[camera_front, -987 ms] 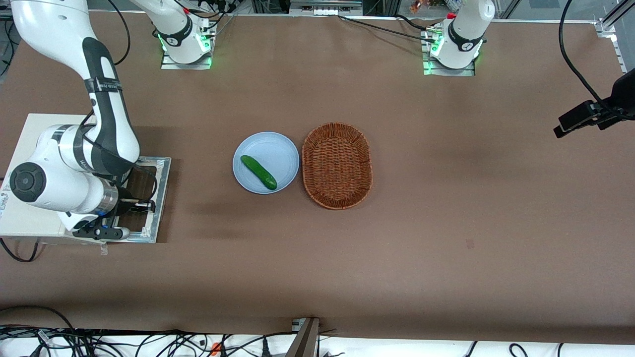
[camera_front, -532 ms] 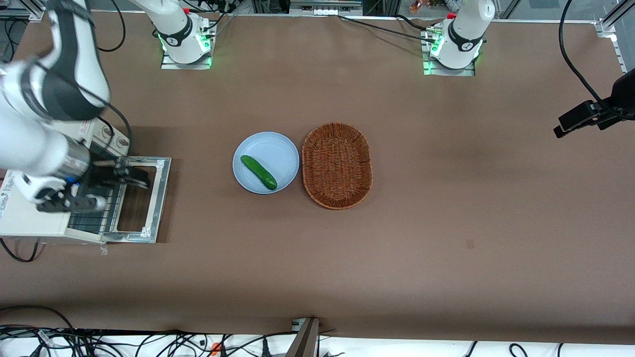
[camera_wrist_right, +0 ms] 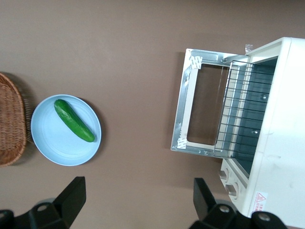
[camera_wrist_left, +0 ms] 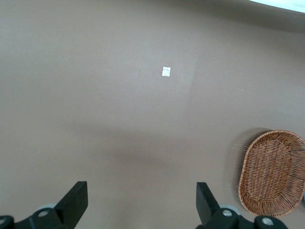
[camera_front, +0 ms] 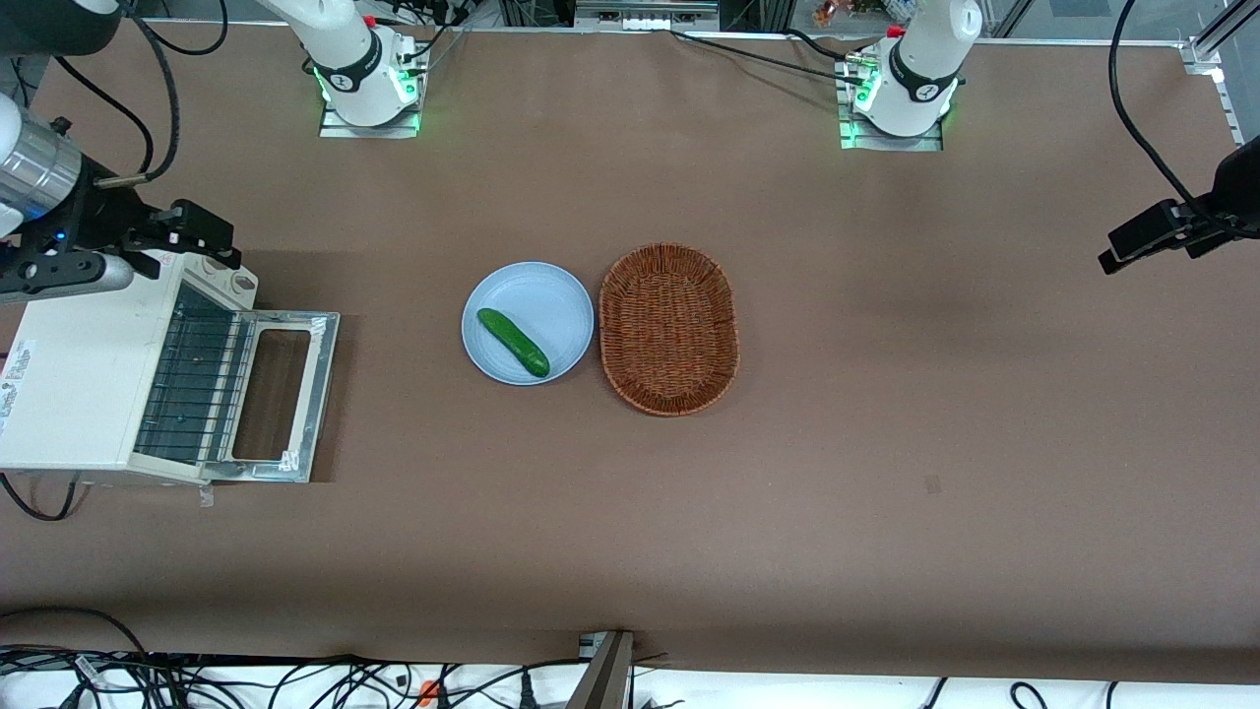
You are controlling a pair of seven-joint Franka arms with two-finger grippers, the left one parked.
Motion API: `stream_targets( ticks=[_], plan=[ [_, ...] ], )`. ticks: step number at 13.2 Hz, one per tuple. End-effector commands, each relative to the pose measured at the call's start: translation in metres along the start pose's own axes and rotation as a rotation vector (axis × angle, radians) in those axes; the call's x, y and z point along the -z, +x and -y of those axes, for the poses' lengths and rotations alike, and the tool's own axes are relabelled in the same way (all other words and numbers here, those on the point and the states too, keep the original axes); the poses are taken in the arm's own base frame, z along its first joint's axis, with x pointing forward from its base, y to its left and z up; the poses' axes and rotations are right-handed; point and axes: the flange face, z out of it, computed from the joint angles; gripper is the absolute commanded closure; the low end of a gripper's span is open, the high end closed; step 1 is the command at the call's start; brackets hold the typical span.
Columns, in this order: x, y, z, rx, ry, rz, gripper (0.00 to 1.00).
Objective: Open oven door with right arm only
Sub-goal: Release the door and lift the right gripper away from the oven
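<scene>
The white toaster oven stands at the working arm's end of the table. The oven door lies folded down flat on the table in front of it, bare metal side up, and the wire rack shows inside. The right arm's gripper hangs open and empty, high over the oven's knob end, farther from the front camera than the door and apart from it. The right wrist view looks down on the door, the oven and the gripper, whose fingers stand wide apart.
A light blue plate with a green cucumber sits mid-table, beside a wicker basket. Both also show in the right wrist view: the plate, the cucumber, the basket. Two knobs are on the oven.
The right arm has lifted off the door and swung up and away from the front camera. The door stays flat and open; the rack is now uncovered.
</scene>
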Motion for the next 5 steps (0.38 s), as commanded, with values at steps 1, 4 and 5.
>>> stream_targets(
  ticks=[1,4,5],
  plan=[
    [0.0027,-0.0156,0.0051,0.031,-0.034,-0.012,0.0],
    [0.0073,-0.0165,0.0034,0.023,-0.054,-0.015,0.0],
    [0.0078,-0.0168,0.0035,0.021,-0.053,-0.013,0.0]
  ],
)
